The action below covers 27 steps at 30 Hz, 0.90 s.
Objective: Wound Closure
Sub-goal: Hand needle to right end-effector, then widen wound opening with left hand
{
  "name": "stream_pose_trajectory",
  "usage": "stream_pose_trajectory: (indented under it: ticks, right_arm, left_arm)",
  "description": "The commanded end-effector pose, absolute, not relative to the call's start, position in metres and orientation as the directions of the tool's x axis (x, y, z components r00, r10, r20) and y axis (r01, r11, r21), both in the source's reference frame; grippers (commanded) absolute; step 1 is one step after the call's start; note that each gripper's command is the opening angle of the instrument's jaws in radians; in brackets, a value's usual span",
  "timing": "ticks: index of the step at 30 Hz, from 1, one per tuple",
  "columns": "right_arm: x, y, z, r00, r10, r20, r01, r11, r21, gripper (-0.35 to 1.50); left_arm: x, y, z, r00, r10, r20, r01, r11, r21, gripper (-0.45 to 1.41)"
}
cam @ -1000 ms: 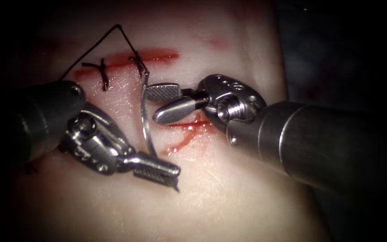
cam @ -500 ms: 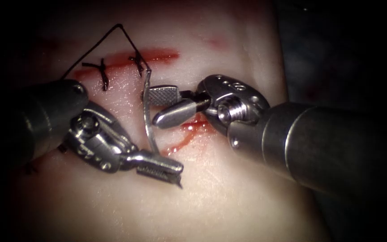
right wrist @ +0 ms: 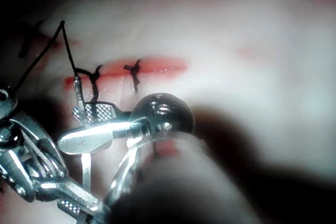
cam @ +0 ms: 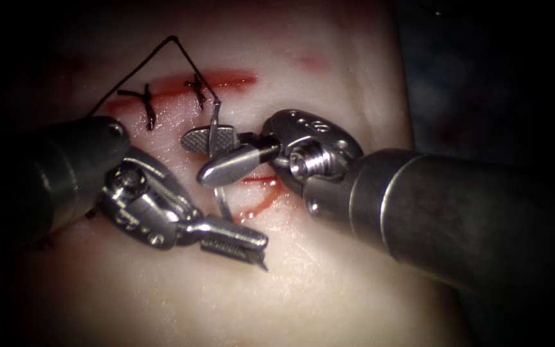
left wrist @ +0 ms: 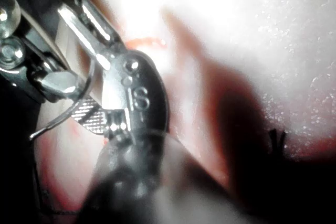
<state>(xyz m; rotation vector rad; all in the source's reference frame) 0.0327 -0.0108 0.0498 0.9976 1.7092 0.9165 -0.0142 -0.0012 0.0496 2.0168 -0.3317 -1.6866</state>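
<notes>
Clearly, the right tool [cam: 210, 157] has its 2 jaws parted, with the needle [cam: 215, 132] standing between them near its thread end; the pictures do not settle whether the jaws press on it. The left tool [cam: 236, 243] grips the needle low on its curve, close to the point, jaws closed on it. Between the 2 tools the needle runs as a thin, pale steel curve, free of the tissue [cam: 329, 276] and lying just above it, below the cut [cam: 181, 87]. Its middle stretch is hidden behind the right tool's lower jaw, and its tip pokes out just past the end of the left tool's jaws. From the needle's top end a black thread [cam: 162, 48] climbs to a sharp peak above the cut, then slants down to the left and passes out of sight behind the left tool's dark shaft. 2 dark stitches [cam: 146, 103] cross the red cut. Red fluid [cam: 261, 199] curls over the pale tissue beneath the right tool. From the right wrist, the needle [right wrist: 79, 98] rises between that tool's parted jaws, thread [right wrist: 65, 45] above.
</notes>
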Motion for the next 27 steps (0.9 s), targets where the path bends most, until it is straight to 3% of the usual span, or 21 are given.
stream_pose_trajectory:
  ticks: [1, 2, 4, 5, 6, 7, 15, 16, 18, 19, 27]
  right_arm:
    - [0.0334, -0.0106, 0.0503, -0.242, 0.909, -0.341, 0.223, 0.394, 0.892, 0.6]
    - [0.0334, -0.0106, 0.0503, -0.242, 0.909, -0.34, 0.223, 0.393, 0.892, 0.57]
    - [0.0333, -0.0106, 0.0503, -0.24, 0.911, -0.335, 0.224, 0.388, 0.894, 0.33]
    - [0.0333, -0.0106, 0.0503, -0.239, 0.911, -0.335, 0.223, 0.388, 0.894, 0.16]
    - [0.0332, -0.0105, 0.0504, -0.239, 0.912, -0.335, 0.223, 0.387, 0.895, -0.24]
    - [0.0331, -0.0105, 0.0504, -0.238, 0.912, -0.334, 0.223, 0.386, 0.895, -0.35]
    - [0.0331, -0.0107, 0.0504, -0.208, 0.937, -0.281, 0.239, 0.327, 0.914, -0.35]
    - [0.033, -0.0109, 0.0504, -0.203, 0.938, -0.282, 0.24, 0.327, 0.914, -0.35]
    - [0.0329, -0.011, 0.0504, -0.2, 0.938, -0.282, 0.24, 0.326, 0.914, -0.35]
    - [0.0329, -0.011, 0.0504, -0.2, 0.938, -0.282, 0.24, 0.326, 0.914, -0.35]
    - [0.0327, -0.0106, 0.0503, -0.2, 0.938, -0.285, 0.238, 0.328, 0.914, -0.35]
  left_arm:
    - [-0.0146, -0.0008, 0.05, 0.21, -0.482, -0.851, 0.121, -0.851, 0.511, -0.45]
    - [-0.0146, -0.0008, 0.05, 0.21, -0.482, -0.851, 0.121, -0.851, 0.512, -0.45]
    - [-0.0146, -0.0009, 0.05, 0.209, -0.482, -0.851, 0.121, -0.851, 0.512, -0.45]
    - [-0.0147, -0.0009, 0.05, 0.209, -0.482, -0.851, 0.121, -0.851, 0.512, -0.45]
    - [-0.0147, -0.0009, 0.05, 0.209, -0.482, -0.851, 0.121, -0.85, 0.512, -0.45]
    - [-0.0147, -0.0009, 0.05, 0.208, -0.483, -0.851, 0.121, -0.85, 0.512, -0.45]
    - [-0.0149, -0.0009, 0.0501, 0.208, -0.488, -0.847, 0.119, -0.847, 0.517, -0.45]
    - [-0.0148, -0.0009, 0.0501, 0.208, -0.483, -0.85, 0.12, -0.85, 0.512, -0.33]
    - [-0.0148, -0.0009, 0.0501, 0.201, -0.458, -0.866, 0.125, -0.865, 0.487, 0.34]
    - [-0.0148, -0.0009, 0.0501, 0.188, -0.444, -0.876, 0.127, -0.873, 0.47, 0.49]
    - [-0.0148, -0.001, 0.0501, 0.074, -0.276, -0.958, 0.11, -0.953, 0.283, 1.18]
